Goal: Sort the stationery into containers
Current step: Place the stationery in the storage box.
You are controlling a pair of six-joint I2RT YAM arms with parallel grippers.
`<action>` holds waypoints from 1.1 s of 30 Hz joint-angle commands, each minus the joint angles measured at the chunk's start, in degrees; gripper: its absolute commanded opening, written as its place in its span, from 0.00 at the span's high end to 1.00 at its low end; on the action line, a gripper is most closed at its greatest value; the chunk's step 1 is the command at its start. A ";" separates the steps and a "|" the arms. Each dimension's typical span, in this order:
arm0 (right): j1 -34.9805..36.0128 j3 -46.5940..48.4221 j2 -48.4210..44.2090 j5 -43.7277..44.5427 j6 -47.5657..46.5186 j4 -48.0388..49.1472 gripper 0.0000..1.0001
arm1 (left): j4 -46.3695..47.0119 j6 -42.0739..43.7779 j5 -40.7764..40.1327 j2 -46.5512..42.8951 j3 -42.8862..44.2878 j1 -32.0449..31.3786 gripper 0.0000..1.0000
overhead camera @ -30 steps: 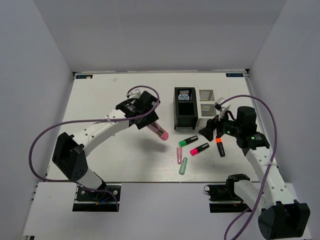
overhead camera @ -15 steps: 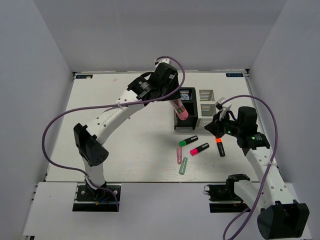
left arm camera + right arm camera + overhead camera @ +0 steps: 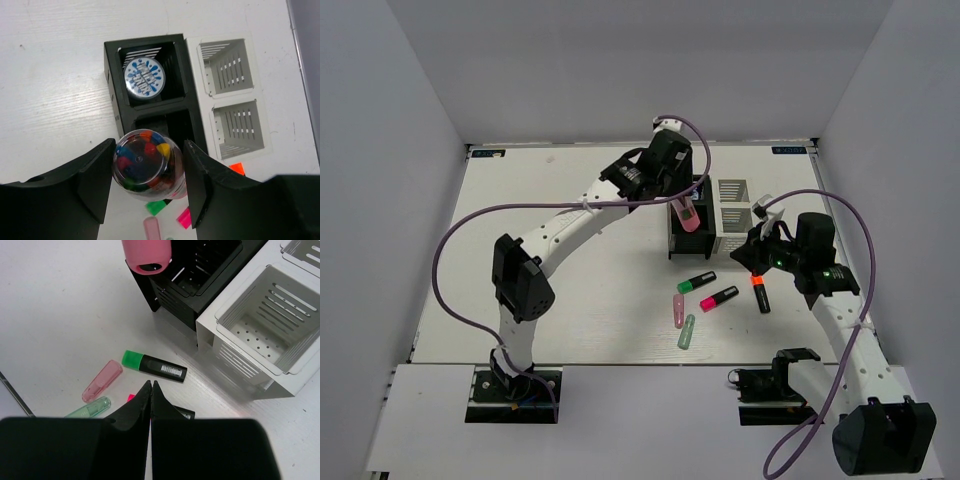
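My left gripper [image 3: 147, 175] is shut on the pink metallic cylinder [image 3: 146, 162], whose clear end shows coloured pieces. It hangs over the near compartment of the black container [image 3: 112, 90]; from above, the cylinder [image 3: 688, 218] tilts over that box [image 3: 672, 238]. The blue-white round tub [image 3: 144, 78] lies in the far compartment. The white container [image 3: 732, 215] stands beside it. My right gripper [image 3: 151, 385] is shut on nothing, above the green-capped highlighter [image 3: 155, 366] and the pink-capped one [image 3: 719, 298]. The orange-capped highlighter [image 3: 760, 293] lies beneath the right wrist.
A pale pink capsule [image 3: 102, 380] and a green capsule [image 3: 89, 409] lie on the table toward the near edge from the highlighters. Both compartments of the white container [image 3: 210, 335] hold nothing. Purple cables loop from both arms.
My left arm has carried the pink cylinder from mid-table to above the black container. The right gripper's jaws have closed; that arm has barely moved.
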 commanded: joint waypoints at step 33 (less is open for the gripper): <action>-4.35 -0.35 -0.12 -7.03 -0.31 0.28 0.25 | 16.28 10.35 -17.33 2.55 -5.72 -6.41 0.37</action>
